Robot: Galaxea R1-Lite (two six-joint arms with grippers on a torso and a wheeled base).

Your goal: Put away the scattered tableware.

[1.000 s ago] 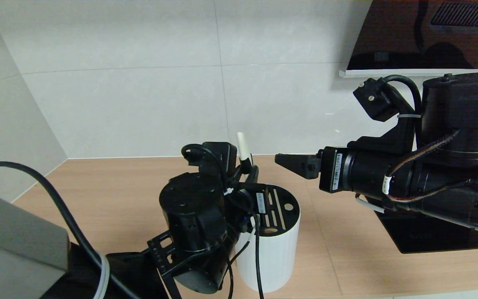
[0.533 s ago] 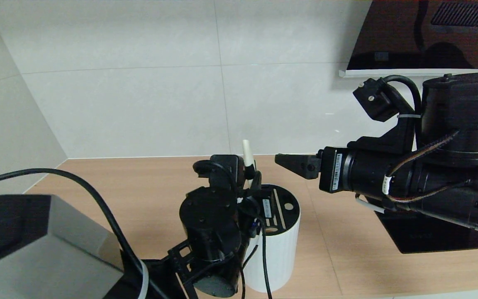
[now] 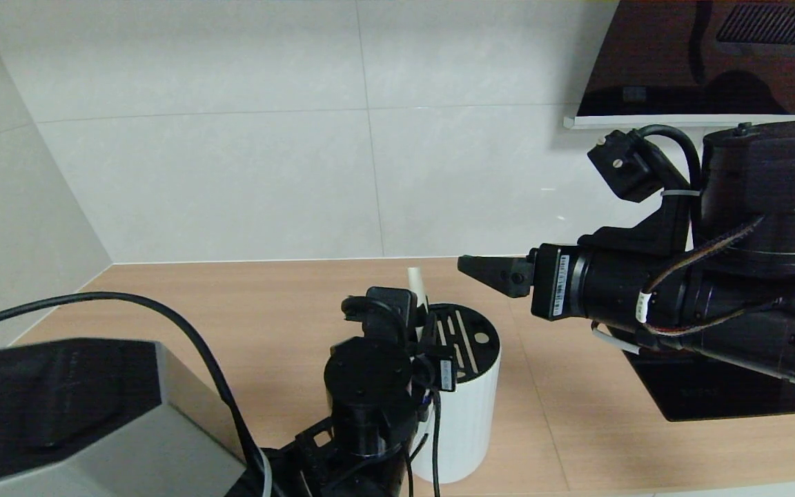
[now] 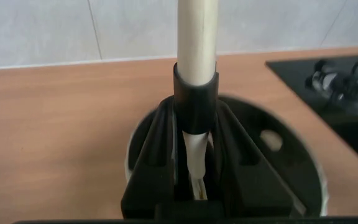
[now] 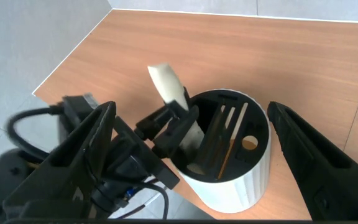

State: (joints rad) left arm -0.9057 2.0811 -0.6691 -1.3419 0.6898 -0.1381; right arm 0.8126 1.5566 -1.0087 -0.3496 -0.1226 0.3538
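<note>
A white cylindrical holder with a black slotted top stands on the wooden counter. My left gripper is shut on a cream-handled utensil with a black collar. It holds the utensil upright over the near-left part of the holder's top, and the lower end is hidden between the fingers. My right gripper hangs open and holds nothing, level with the handle's tip, above and to the right of the holder.
A black cooktop is set into the counter right of the holder, also seen in the left wrist view. A dark range hood hangs above it. Tiled walls close the back and left. The counter's front edge runs just in front of the holder's base.
My left arm has shifted right and sunk, lowering the cream-handled utensil toward the holder's top. The right arm and the holder have not moved.
</note>
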